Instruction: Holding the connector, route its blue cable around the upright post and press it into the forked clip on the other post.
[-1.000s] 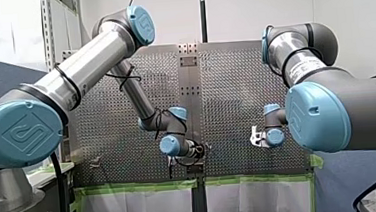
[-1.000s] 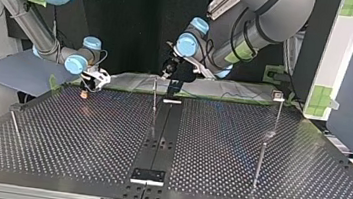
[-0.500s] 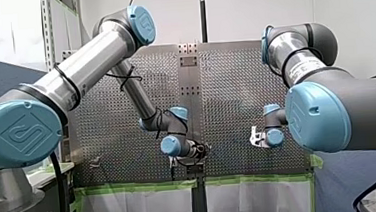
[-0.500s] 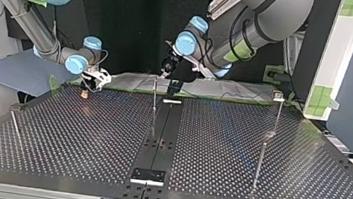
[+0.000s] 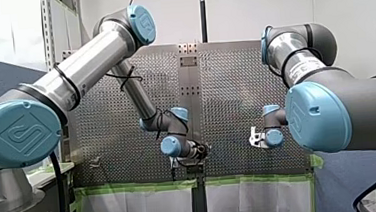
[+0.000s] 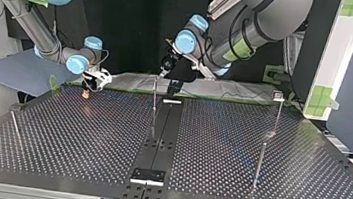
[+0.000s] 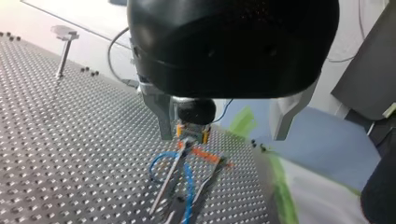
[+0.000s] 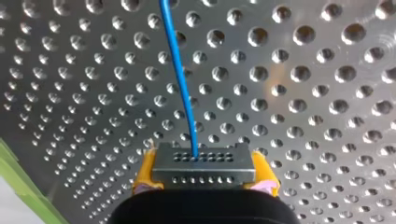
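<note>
Yellow pads (image 8: 145,173) on the right arm's jaws are clamped on the grey connector (image 8: 204,163), held low over the perforated worktop (image 8: 303,93) at the top view's left. The blue cable (image 8: 180,79) leaves the connector's face and runs straight ahead above the holes. Further along, the cable forms a loop beside thin metal rods (image 7: 166,186) beneath the left arm's jaws, whose metal fingers (image 7: 163,114) stand wide apart and hold nothing.

Change noted: over the last second the left arm's wrist (image 6: 187,41) has lifted slightly above the centre post (image 6: 154,102), while the right arm has barely moved. Judgement: the left arm is getting ready to work the cable, and the routing rests with both. Whether the cable sits in a clip cannot be told. Beyond, a capped post (image 6: 278,111) stands well apart.

No legible writing was found. The arms' blue joint caps (image 5: 20,134) carry only an embossed emblem.
</note>
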Controlling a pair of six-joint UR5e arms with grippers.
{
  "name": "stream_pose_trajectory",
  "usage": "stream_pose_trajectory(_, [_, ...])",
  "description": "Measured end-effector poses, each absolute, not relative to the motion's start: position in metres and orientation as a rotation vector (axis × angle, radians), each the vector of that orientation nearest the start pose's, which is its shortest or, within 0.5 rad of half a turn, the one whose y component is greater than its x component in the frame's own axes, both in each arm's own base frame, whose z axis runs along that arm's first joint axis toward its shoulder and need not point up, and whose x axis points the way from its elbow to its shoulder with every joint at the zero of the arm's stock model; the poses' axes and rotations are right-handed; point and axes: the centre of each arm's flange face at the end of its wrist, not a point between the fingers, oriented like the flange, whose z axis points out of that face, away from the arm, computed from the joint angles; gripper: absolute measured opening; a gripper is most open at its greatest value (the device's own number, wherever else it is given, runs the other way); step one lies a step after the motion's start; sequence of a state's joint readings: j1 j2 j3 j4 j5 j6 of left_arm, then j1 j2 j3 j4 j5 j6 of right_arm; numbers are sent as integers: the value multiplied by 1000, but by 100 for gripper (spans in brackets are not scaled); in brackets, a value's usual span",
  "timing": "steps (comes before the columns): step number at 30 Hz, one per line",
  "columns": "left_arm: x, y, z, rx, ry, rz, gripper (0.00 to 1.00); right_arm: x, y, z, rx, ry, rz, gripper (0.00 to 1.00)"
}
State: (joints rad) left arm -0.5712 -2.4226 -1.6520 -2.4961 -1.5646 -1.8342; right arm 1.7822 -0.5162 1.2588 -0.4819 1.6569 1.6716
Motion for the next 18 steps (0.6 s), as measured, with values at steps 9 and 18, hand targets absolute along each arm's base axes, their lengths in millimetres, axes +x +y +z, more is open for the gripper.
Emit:
stream_pose_trajectory(9, [419,-432,-16,347,1954,-477,100,277,-686,-15,1459,-1394,1207,0])
stream_pose_trajectory(18, [386,-422,-22,416,1980,-353,100,277,-686,-17,1462,-1393,1218,0])
